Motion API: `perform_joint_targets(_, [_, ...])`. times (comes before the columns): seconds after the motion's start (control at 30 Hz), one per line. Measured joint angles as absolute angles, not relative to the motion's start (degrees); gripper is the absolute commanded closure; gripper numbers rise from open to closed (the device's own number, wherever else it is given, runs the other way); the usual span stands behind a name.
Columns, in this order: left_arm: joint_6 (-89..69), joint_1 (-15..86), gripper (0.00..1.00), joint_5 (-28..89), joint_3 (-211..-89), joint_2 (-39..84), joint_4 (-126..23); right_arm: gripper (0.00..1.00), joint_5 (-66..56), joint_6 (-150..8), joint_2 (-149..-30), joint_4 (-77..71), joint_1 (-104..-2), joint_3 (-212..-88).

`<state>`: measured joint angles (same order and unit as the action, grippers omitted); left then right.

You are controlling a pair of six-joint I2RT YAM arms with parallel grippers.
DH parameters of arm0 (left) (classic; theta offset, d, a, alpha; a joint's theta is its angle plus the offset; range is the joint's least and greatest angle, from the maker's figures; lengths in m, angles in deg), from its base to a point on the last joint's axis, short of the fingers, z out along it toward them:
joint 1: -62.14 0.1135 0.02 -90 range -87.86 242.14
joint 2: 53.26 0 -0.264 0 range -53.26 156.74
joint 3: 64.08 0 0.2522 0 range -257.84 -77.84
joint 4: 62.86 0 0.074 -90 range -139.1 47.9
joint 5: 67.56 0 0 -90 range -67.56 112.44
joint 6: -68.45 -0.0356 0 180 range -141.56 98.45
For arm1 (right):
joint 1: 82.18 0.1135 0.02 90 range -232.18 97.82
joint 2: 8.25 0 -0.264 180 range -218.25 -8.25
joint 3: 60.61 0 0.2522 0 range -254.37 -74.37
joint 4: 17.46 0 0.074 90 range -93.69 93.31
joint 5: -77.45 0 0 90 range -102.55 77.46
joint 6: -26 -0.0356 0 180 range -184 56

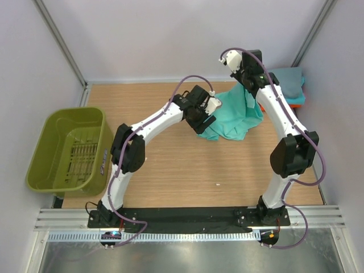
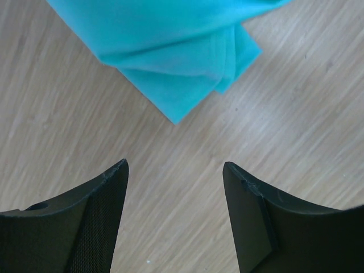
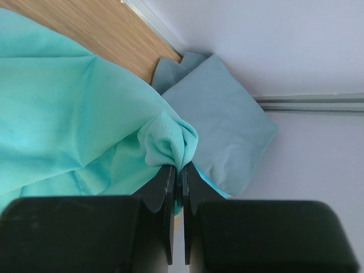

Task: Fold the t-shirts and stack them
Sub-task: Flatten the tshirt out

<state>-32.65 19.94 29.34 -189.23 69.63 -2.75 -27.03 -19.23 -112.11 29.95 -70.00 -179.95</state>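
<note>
Two views show right fingers (image 3: 162, 193) pinching mint t-shirt (image 3: 68, 114).

1. A basket (image 1: 41, 149) is being borne at the left edge of the table (image 1: 170, 176), well apart from everything else.
2. A loose t-shirt (image 1: 236, 116) is being supported by the far right part of the table.
3. A pile of folded t-shirts (image 1: 290, 85) is being housed in the far right corner, behind and to the right of the loose t-shirt, just beside it.
4. A bunch of the loose t-shirt's far side is being pinched and held up by the right gripper (image 3: 177, 169), to the left of the pile.
5. The left gripper (image 2: 173, 165) is being held over the table at the loose t-shirt's left side, a corner of the cloth lying ahead of the parted fingers (image 2: 108, 187), apart from them.
</note>
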Motion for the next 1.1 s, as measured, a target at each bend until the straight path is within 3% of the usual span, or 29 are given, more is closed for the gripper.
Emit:
perform_joint_targets(0.23, [-33.8,17.0,0.34,27.0,-197.6,76.1,-2.7,0.99,-25.9,-21.1,-112.1,29.6,-72.2,-178.0])
perform_joint_targets(1.1, [-33.1,15.0,0.43,27.5,-201.9,86.5,-3.6,0.99,-24.4,-24.9,-112.1,28.9,-75.3,-177.9])
